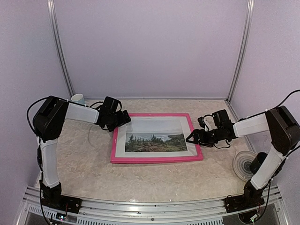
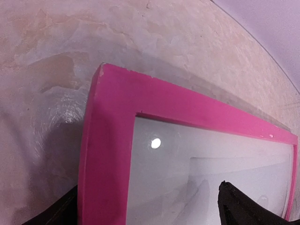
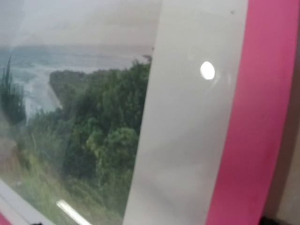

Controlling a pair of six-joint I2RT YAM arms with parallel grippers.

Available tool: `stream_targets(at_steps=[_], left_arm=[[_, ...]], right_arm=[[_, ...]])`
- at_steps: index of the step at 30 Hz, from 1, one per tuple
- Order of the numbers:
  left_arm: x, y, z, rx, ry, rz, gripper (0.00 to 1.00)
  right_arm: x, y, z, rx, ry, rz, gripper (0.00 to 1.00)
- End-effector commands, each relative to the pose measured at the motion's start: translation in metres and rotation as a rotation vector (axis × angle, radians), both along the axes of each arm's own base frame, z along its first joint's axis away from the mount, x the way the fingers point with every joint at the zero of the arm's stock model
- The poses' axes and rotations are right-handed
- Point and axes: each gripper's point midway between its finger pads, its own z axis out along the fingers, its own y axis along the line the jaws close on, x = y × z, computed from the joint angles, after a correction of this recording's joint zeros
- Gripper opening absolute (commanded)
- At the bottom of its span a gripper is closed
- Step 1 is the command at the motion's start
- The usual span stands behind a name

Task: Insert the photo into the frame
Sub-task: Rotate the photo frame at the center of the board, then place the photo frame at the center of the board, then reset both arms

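Observation:
The pink frame (image 1: 154, 160) lies flat, face up, in the middle of the table. The photo (image 1: 154, 142) of trees and water sits inside it, ringed by a white mat (image 1: 120, 143). My left gripper (image 1: 123, 119) is open over the frame's far left corner. In the left wrist view its fingers (image 2: 243, 208) straddle the left pink rail (image 2: 105, 154). My right gripper (image 1: 191, 138) is low over the frame's right rail. The right wrist view shows the photo (image 3: 93, 140), the mat (image 3: 187, 140) and the rail (image 3: 253, 140), with no finger across the middle, so the jaws look spread.
A white cup (image 1: 78, 98) stands at the back left corner, behind my left arm. A round pale disc (image 1: 243, 164) lies on the table at the right, beside my right arm's base. Lilac walls close in the table on three sides.

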Motion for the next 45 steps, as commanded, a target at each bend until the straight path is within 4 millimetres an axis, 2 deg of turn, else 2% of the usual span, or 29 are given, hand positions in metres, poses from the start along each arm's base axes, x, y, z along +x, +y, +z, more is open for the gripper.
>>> stream_targets(at_steps=[1,5,8,13,17,20,21,24,27,29,30,31,33,34,36,37,39,40,41,45], left_arm=[[0.016,0.004,0.006,0.062,-0.032,0.003,0.97],[0.021,0.005,-0.001,0.083,-0.025,0.005,0.99],[0.019,0.013,-0.003,0.091,-0.023,0.028,0.99],[0.008,0.035,0.016,0.085,-0.052,0.089,0.99],[-0.004,0.044,0.064,0.075,-0.135,0.098,0.99],[-0.022,0.044,0.090,0.088,-0.188,0.073,0.99],[-0.030,0.042,0.109,0.088,-0.227,0.057,0.99],[-0.054,0.040,0.144,0.121,-0.298,0.011,0.99],[-0.076,0.048,0.159,0.171,-0.322,-0.021,0.99],[-0.094,0.061,0.175,0.194,-0.351,-0.030,0.99],[-0.103,0.067,0.171,0.216,-0.350,-0.038,0.99],[-0.112,0.074,0.181,0.219,-0.381,-0.033,0.99],[-0.128,0.088,0.181,0.251,-0.403,-0.037,0.99],[-0.137,0.097,0.189,0.253,-0.438,-0.037,0.99],[-0.153,0.111,0.188,0.266,-0.482,-0.055,0.99],[-0.159,0.119,0.185,0.270,-0.506,-0.049,0.99],[-0.179,0.142,0.205,0.246,-0.625,-0.007,0.99],[-0.186,0.152,0.205,0.247,-0.655,0.012,0.99],[-0.197,0.165,0.218,0.234,-0.715,0.047,0.99],[-0.215,0.197,0.224,0.239,-0.740,0.117,0.99]], right_arm=[[-0.008,0.012,0.012,0.037,-0.016,-0.004,0.99],[-0.013,0.008,0.012,0.027,-0.019,-0.031,0.99],[-0.012,0.001,0.011,-0.013,-0.033,-0.056,0.99],[-0.004,-0.011,0.017,-0.091,-0.072,-0.089,0.99],[0.011,-0.026,0.032,-0.203,-0.137,-0.122,0.99],[0.022,-0.038,0.053,-0.277,-0.215,-0.144,0.99],[0.024,-0.040,0.064,-0.292,-0.258,-0.137,0.99],[0.027,-0.047,0.093,-0.325,-0.365,-0.148,0.99],[0.024,-0.059,0.126,-0.357,-0.484,-0.169,0.99],[0.019,-0.067,0.145,-0.378,-0.559,-0.186,0.99],[0.016,-0.072,0.154,-0.383,-0.593,-0.208,0.99],[0.013,-0.076,0.161,-0.374,-0.625,-0.222,0.99],[0.006,-0.081,0.175,-0.340,-0.669,-0.236,0.99],[0.001,-0.081,0.183,-0.313,-0.697,-0.227,0.99],[-0.008,-0.079,0.194,-0.256,-0.736,-0.191,0.99],[-0.010,-0.080,0.197,-0.234,-0.747,-0.178,0.99],[-0.013,-0.084,0.200,-0.200,-0.749,-0.157,0.99],[-0.012,-0.091,0.198,-0.200,-0.736,-0.163,0.99],[-0.011,-0.097,0.195,-0.211,-0.722,-0.171,0.99],[-0.012,-0.119,0.184,-0.282,-0.702,-0.227,0.99]])
